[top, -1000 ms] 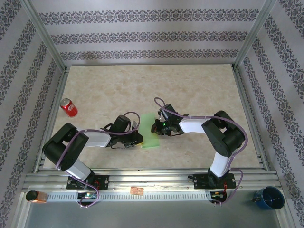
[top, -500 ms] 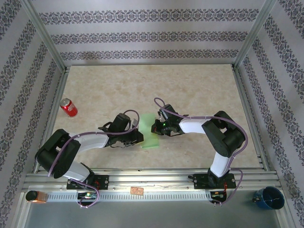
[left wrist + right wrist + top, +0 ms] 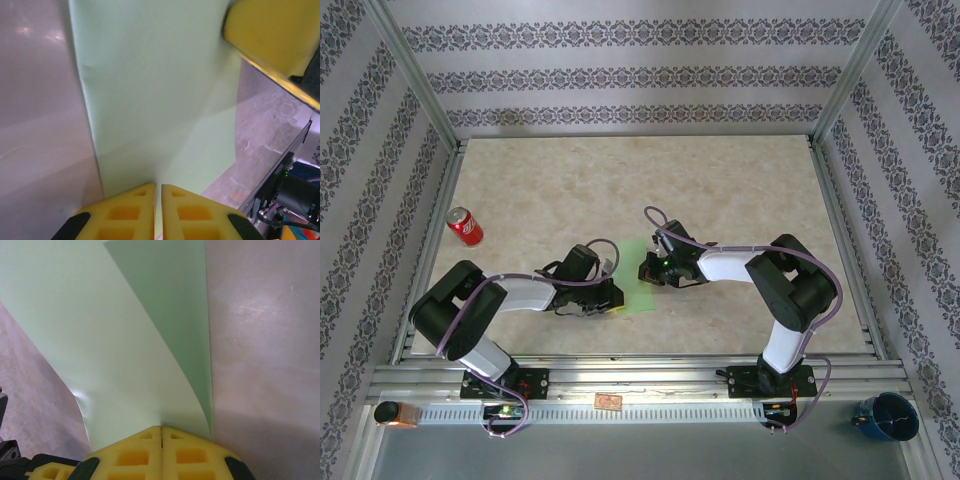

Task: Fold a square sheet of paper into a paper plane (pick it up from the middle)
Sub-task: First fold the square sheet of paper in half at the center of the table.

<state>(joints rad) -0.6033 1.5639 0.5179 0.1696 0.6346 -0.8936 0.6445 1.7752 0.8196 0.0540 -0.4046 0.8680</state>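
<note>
The sheet of paper (image 3: pixel 640 296) is thin, matte and light green, plain on every face that shows. From above it reads as a narrow strip rather than a full square. It lies on the table (image 3: pixel 720 190), a pale beige surface with faint marbling and a soft sheen, well to the right of the red can (image 3: pixel 465 227) and a little nearer the arm bases than the can is. The can is a small glossy cylinder with a silvery end, seen at a slant. In the left wrist view the paper (image 3: pixel 155 90) is a smooth, flat panel with a straight left edge. In the right wrist view it (image 3: pixel 115 350) is doubled: a lighter flap curves over a darker, shaded layer, and there is a small dimple near the lower left edge. Both grippers have blocky yellow fingers with rectangular cut-outs (rubbery-looking, though the material cannot be told for sure). The left gripper (image 3: pixel 607 296) meets the sheet on the side facing the can. Its fingers (image 3: pixel 125 215) are drawn almost together, with only a hairline slit between them, and the paper's near edge runs into that slit, but the left gripper (image 3: pixel 158 200) is not yet pinching the sheet. The right gripper (image 3: pixel 648 270) sits at the sheet's far side from the can. Its fingers (image 3: pixel 130 455) are pressed flush against each other, and the curved fold comes out from between them, so the right gripper (image 3: pixel 161 440) is clamped on the paper.
</note>
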